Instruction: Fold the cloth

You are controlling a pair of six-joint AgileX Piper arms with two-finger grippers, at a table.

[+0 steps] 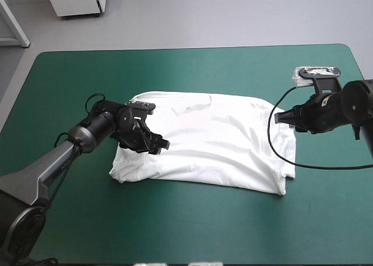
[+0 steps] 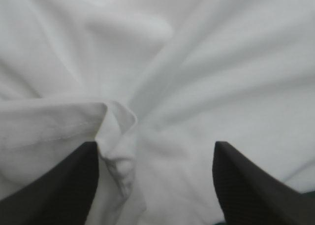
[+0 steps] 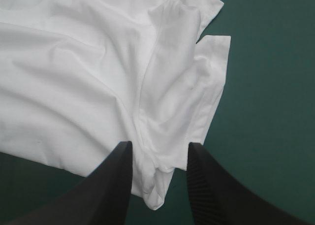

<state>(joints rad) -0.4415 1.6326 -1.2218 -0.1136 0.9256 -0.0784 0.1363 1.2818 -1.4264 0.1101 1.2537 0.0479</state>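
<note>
The white T-shirt (image 1: pixel 210 141) lies spread and creased in the middle of the teal-green table, its left end bunched up. My left gripper (image 1: pixel 156 142) hovers low over that left end, open. In the left wrist view white cloth (image 2: pixel 197 62) fills the picture, and a folded hem (image 2: pixel 106 117) rises beside one finger of the gripper (image 2: pixel 155 146). My right gripper (image 1: pixel 284 118) is at the shirt's right edge, partly open. In the right wrist view a sleeve and its seam (image 3: pixel 172 102) lie ahead of the gripper (image 3: pixel 160 148), with a corner of the shirt between the fingers.
The teal-green cover (image 1: pixel 192 219) shows on every side of the shirt, widest toward the left. The shirt's far edge lies well inside the table's far edge.
</note>
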